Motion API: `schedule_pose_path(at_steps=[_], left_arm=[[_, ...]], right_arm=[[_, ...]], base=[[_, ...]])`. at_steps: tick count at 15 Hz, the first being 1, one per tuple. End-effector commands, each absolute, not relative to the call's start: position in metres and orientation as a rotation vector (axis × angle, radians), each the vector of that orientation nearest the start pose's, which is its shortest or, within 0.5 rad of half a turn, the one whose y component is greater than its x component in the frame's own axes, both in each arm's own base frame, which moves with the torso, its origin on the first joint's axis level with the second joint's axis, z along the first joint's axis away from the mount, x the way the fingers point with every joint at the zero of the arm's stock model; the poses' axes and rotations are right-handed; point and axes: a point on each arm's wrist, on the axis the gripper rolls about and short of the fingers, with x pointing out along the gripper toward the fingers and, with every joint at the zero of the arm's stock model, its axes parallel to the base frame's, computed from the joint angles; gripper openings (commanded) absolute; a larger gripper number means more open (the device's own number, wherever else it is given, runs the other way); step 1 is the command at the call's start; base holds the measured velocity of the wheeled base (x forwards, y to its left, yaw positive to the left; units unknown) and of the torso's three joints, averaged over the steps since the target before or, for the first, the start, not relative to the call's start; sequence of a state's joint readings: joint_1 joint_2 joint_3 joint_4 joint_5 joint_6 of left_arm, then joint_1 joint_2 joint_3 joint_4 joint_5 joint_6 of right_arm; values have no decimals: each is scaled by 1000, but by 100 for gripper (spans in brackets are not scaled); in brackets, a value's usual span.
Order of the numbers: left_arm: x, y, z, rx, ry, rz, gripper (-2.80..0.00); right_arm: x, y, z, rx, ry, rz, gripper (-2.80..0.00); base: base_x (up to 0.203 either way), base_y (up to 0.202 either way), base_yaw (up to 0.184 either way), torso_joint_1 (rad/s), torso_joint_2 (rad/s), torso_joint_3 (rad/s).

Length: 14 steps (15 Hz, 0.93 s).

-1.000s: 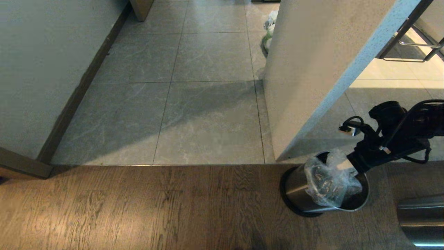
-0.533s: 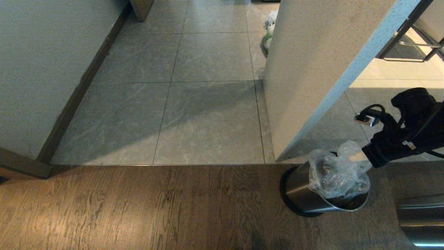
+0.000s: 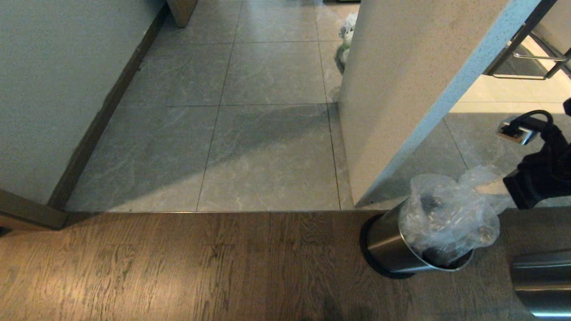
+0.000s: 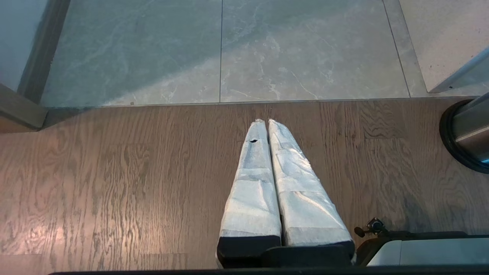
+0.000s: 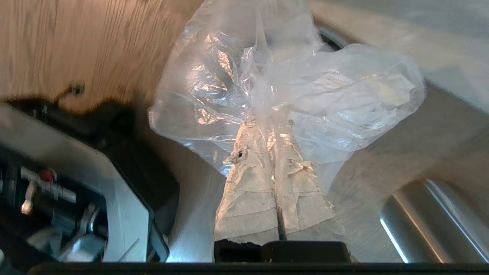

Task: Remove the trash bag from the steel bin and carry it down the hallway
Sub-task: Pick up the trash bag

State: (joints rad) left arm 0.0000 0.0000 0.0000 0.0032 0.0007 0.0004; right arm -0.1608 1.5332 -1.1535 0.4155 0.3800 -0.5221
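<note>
The clear, crinkled trash bag bulges out of the small round steel bin at the lower right of the head view, its lower end still inside the rim. My right gripper is shut on the bag's top edge, up and to the right of the bin. In the right wrist view the trash bag billows beyond the white-wrapped fingers, which pinch the plastic between them. My left gripper hangs shut and empty over the wooden floor. The hallway of grey tiles lies ahead.
A white wall corner stands just behind the bin. A larger plain steel cylinder sits at the right edge. A white-green bag lies on the tiles beyond the corner. A wall with dark skirting bounds the left side.
My right gripper has risen and drawn back to the right, pulling the trash bag up out of the steel bin. More of the bag now stands above the rim.
</note>
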Motion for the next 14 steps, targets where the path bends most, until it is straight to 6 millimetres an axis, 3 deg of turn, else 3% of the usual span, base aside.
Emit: schedule_pose_path(at_steps=[1,4,8,12,14], left_arm=[[-23,0,75,0,3,2,-280],[-23,0,75,0,3,1,-280],[-23,0,75,0,3,0,-280],[-23,0,75,0,3,0,-280],[-23,0,75,0,3,1,-280]], right_arm=[[213,-31,255,-275,601,348,-280],[174,-24,267,-201,537,294,-280],[116,-15,265,-170,454,250,-280],[58,-4,238,-142,396,207,-280],[39,0,213,-126,412,203,-280]], base=[[0,0,0,0,0,0],[0,0,0,0,0,0],[0,0,0,0,0,0],[0,0,0,0,0,0],[0,0,0,0,0,0]])
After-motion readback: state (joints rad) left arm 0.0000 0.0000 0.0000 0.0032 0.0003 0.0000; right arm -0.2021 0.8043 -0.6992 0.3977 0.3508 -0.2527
